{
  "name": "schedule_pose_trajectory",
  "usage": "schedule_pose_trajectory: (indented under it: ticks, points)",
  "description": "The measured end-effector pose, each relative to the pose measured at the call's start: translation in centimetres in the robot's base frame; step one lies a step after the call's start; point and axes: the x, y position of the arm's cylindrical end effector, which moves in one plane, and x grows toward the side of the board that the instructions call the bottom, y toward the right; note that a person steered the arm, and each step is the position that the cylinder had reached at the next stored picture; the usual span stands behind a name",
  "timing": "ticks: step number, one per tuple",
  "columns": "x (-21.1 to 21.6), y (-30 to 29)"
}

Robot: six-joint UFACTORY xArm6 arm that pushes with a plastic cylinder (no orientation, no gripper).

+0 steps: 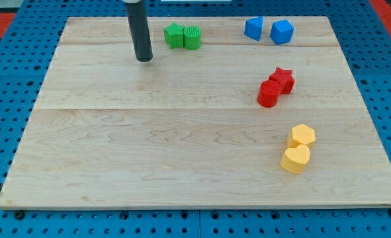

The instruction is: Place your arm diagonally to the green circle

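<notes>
A pale wooden board [182,152] lies on a blue pegboard bench [10,39], with a red strip at the far corners. The green circle [192,38] stands near the far edge, left of centre, touching a green star [174,35] on its left. My tip [144,59] rests left of and slightly nearer than that pair, apart from both; I carry no jaws, only the bare rod. I judge the diagonal placing nearly met; any further move is a small trim without nudging the star. Two blue blocks [268,30] sit far right, a red star [282,79] and red cylinder [268,94] mid-right, two yellow blocks [298,149] near right.
</notes>
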Motion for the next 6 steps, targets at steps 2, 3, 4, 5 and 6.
schedule_pose_trajectory:
  ticks: [2,3,4,5,6]
  points:
    - [0.0,0.1]
    - [0.0,0.1]
    - [0.0,0.7]
    - [1.2,1.9]
    - [1.2,9.9]
